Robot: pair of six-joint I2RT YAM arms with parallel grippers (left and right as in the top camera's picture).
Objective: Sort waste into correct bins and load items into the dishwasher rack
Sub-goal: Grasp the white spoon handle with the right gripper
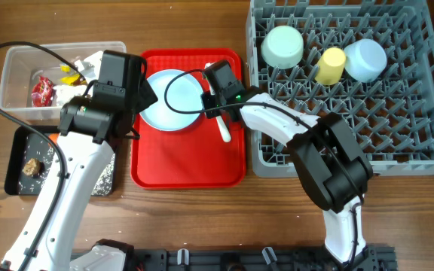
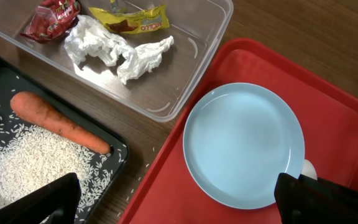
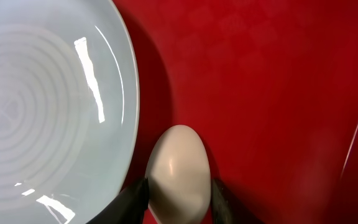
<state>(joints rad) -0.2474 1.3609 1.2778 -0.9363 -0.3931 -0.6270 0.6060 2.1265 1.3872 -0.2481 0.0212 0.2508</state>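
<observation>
Orange lettering on yellow wrapper [image 2: 131, 18] in clear tub [image 2: 188, 78], too blurred to make out. White print on red wrapper [image 2: 50, 17], equally illegible. No other readable text, brand or number.

L arm [image 1: 66, 169]: white links run up from lower left of frame, bent at the elbow, black wrist aimed toward frame centre. L claw [image 1: 143, 96] is spread wide. In its wrist view the dark fingers [image 2: 45, 200] sit in the two bottom corners, well apart. R arm [image 1: 277, 124]: runs up from bottom right-centre, black upper link, white forearm reaching left. R claw [image 1: 218, 102] points down, w/ fingers [image 3: 132, 198] pressed against both sides of the white spoon [image 3: 176, 171] bowl.
</observation>
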